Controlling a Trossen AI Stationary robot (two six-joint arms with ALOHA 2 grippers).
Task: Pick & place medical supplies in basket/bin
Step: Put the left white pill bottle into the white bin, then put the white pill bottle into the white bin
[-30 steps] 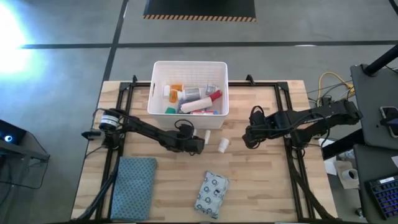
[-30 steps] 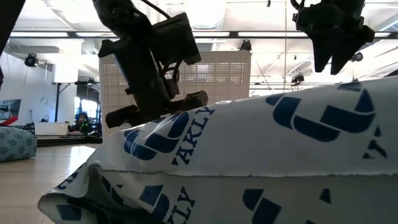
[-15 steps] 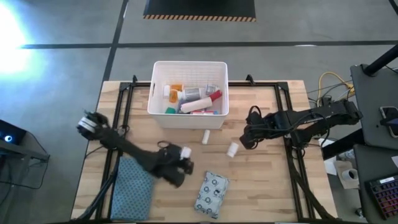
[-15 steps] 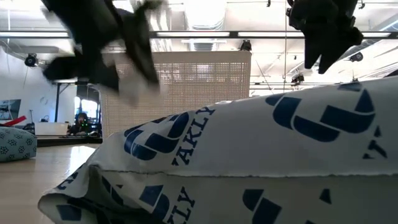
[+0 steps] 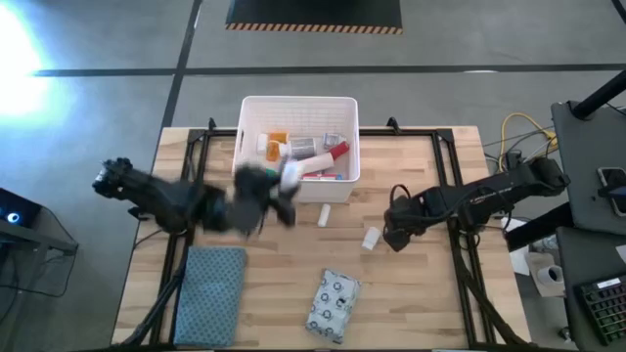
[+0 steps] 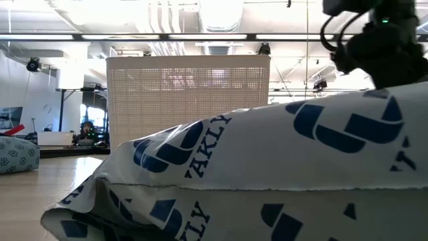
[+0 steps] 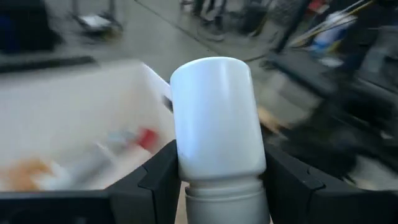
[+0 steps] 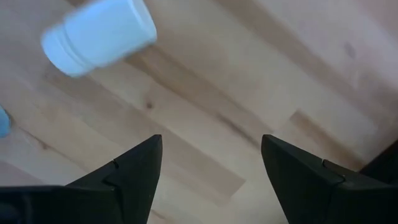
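At the white bin's (image 5: 299,99) front-left edge, left gripper (image 5: 262,191) is clamped on a white bottle (image 7: 216,118). Bin holds several supplies. Right gripper (image 5: 389,235) low over the table (image 5: 430,293), fingers (image 8: 130,171) apart, empty, a small white bottle (image 5: 371,238) lying just beside it. Patterned packet (image 5: 334,305) nearer the front edge.

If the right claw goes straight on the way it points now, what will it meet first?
Probably the small white bottle lying on the table. The open right claw points down at the wood near it, but the bottle sits off to one side, so it may meet bare table first.
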